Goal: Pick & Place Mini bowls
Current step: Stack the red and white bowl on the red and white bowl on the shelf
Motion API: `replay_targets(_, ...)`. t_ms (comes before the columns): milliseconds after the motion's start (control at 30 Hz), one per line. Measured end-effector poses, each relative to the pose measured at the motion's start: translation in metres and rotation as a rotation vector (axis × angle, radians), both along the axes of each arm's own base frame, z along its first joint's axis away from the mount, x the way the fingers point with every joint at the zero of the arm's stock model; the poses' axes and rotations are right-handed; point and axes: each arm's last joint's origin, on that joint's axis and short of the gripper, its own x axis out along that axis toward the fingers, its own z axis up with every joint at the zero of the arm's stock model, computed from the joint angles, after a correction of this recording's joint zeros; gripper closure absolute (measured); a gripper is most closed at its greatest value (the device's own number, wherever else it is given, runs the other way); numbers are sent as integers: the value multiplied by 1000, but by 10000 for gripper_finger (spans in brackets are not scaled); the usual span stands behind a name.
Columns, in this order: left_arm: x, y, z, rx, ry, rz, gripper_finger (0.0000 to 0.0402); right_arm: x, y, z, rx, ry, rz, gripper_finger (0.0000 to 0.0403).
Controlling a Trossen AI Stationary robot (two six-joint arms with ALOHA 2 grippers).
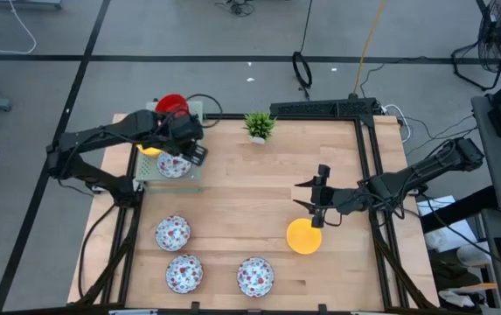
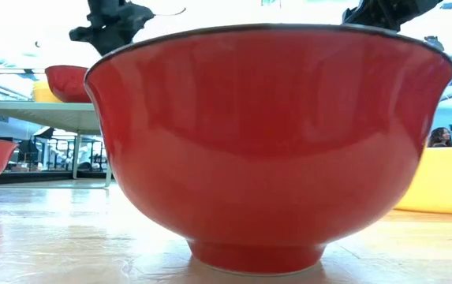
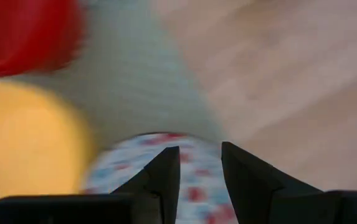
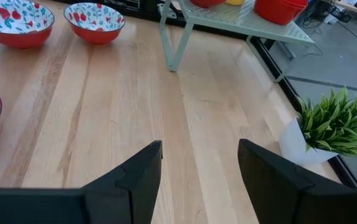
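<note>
On the wooden bench (image 1: 233, 219), the left end effector (image 1: 193, 150) hangs at the far left over a small raised pale-green rack (image 1: 199, 112), its fingers (image 3: 166, 177) slightly spread just above a floral bowl (image 3: 197, 193) that sits on the rack beside a yellow bowl (image 3: 22, 143) and a red bowl (image 3: 22, 34). The right end effector (image 1: 316, 199) hovers right of centre with its fingers (image 4: 138, 177) spread wide and empty, just beyond another yellow bowl (image 1: 303, 235) lying on the bench. Three more floral bowls rest along the near left: one (image 1: 172, 233), a second (image 1: 184, 273) and a third (image 1: 254, 276). A small potted plant (image 1: 259, 127) stands at the far edge.
</note>
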Motion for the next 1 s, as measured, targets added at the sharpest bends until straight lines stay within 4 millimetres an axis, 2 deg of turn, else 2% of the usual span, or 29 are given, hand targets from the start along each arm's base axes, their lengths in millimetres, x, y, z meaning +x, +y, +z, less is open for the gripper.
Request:
replay_targets(200, 27, -30, 9, 11, -232, -152, 279, 0, 0, 0, 0, 0, 0, 204)
replay_targets(400, 42, -74, 8, -31, -319, -261, 279, 0, 0, 0, 0, 0, 0, 204)
replay_targets(533, 51, -102, -6, -84, -270, -315, 279, 0, 0, 0, -13, 4, 7, 204)
replay_targets(733, 69, -136, -34, -389, -148, -367, 279, 0, 0, 0, -16, 4, 8, 204)
replay_targets(867, 76, -152, -51, -533, -61, -321, 279, 0, 0, 0, -17, 4, 8, 204)
replay_targets(1000, 75, -162, -65, -541, 46, -216, 279, 0, 0, 0, -17, 5, 8, 204)
